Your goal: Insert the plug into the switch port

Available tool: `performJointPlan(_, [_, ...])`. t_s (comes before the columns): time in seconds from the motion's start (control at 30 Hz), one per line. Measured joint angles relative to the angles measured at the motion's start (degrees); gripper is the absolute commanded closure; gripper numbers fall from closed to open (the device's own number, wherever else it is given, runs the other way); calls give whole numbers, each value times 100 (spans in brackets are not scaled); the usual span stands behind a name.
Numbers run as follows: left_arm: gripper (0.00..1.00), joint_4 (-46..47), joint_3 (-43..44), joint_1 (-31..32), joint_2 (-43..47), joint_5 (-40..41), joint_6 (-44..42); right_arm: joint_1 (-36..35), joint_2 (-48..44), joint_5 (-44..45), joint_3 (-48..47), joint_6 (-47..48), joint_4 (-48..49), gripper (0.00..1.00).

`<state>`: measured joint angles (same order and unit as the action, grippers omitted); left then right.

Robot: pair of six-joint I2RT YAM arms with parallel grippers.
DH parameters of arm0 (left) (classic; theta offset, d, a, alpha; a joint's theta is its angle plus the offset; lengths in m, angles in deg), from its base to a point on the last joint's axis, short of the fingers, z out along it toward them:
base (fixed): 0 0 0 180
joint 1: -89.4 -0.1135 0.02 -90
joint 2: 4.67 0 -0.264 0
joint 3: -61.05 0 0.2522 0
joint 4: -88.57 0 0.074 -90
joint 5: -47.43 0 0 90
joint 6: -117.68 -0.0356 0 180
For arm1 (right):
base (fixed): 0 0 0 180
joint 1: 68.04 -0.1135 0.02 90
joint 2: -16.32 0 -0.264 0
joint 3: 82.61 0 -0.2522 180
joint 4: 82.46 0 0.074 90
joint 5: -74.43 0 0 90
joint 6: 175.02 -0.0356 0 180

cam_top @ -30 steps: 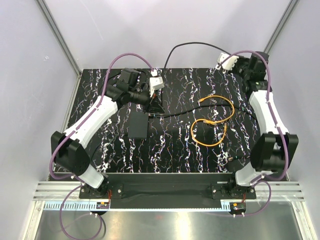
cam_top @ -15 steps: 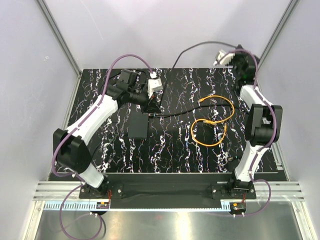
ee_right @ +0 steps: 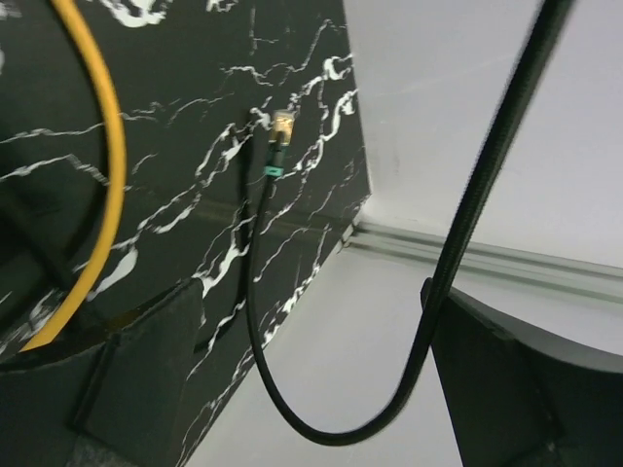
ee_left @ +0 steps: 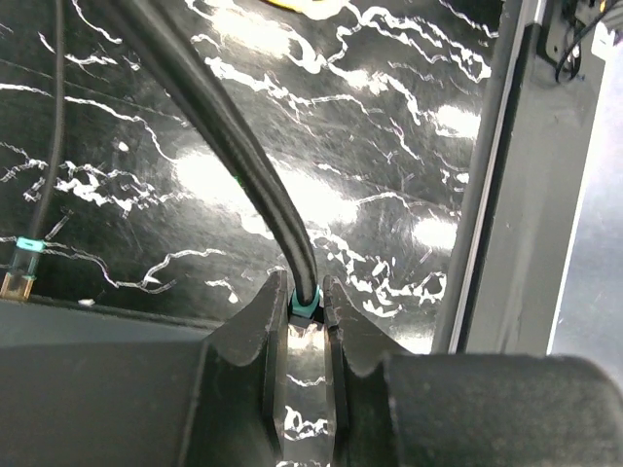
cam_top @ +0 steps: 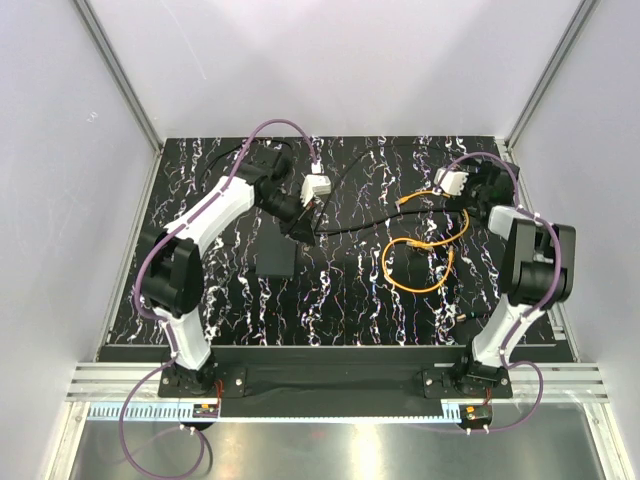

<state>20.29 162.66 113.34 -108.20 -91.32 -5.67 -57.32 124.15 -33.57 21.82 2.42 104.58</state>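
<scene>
The thin orange coiled cable [cam_top: 430, 240] lies right of centre; its plug is too small to make out. The flat black box [cam_top: 275, 250] holding the switch port lies left of centre, and the socket itself does not show. My left gripper [cam_top: 303, 225] hovers at the box's far right corner. In the left wrist view my left gripper [ee_left: 304, 306] is shut on the clear, teal-booted connector [ee_left: 305, 304] of a thick black cable [ee_left: 234, 146]. My right gripper [cam_top: 465, 195] is just right of the orange coil. In the right wrist view my right gripper [ee_right: 311, 311] is open, and a black cable loop [ee_right: 321, 428] hangs between its fingers.
A second black cable end with a gold tip and green boot [ee_right: 277, 131] lies near the table's right edge. The orange cable [ee_right: 107, 165] curves past the right gripper's left finger. A black cable [cam_top: 390, 225] runs across the mat between the two grippers. Grey walls enclose the mat.
My right arm swung from the back right corner down beside the orange coil, and its jaws opened. The left arm's elbow shifted; its gripper still holds the black cable's connector near the box.
</scene>
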Motion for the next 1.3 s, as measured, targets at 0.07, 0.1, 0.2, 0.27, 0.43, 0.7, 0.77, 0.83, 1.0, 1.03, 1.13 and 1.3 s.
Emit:
performJointPlan(0.07, [100, -122, 328, 0, -267, -9, 103, 9, -330, -68, -146, -57, -828, 0])
performJointPlan(0.1, [100, -129, 407, 0, -339, -9, 140, 15, -411, -92, -199, -79, -1056, 0])
performJointPlan(0.2, [100, -238, 730, 0, -658, -42, 308, 55, -844, -337, -334, -146, -2092, 0])
performJointPlan(0.27, [100, -319, 802, 2, -791, -55, 387, 68, -1257, -586, -310, -98, -2817, 0])
performJointPlan(0.43, [100, -719, 815, 74, -955, -68, 363, 87, -2365, -1174, -33, 177, -4089, 0])
performJointPlan(0.7, [100, -1491, 769, 407, -1071, -205, 17, 39, -3058, -2378, 20, -17, -4946, 23])
performJointPlan(0.77, [100, -1762, 879, 446, -1268, -339, -22, -146, -3292, -2726, 52, -37, -5038, 25])
performJointPlan(0.83, [100, -1954, 1056, 446, -1558, -470, -26, -479, -3565, -2955, 168, -44, -5005, 28])
performJointPlan(1.0, [100, -2072, 1331, 439, -2048, -732, 20, -1561, -4138, -3442, 575, -20, -4983, 39])
performJointPlan(1.03, [100, -2087, 1349, 437, -2087, -787, 26, -1801, -4207, -3512, 669, -17, -4931, 38])
performJointPlan(1.13, [100, -2151, 1436, 442, -2142, -894, 24, -2452, -4343, -3571, 988, 81, -4776, 38])
performJointPlan(1.3, [100, -2190, 1558, 487, -2149, -1003, -63, -3259, -4251, -3565, 1340, 313, -4406, 40])
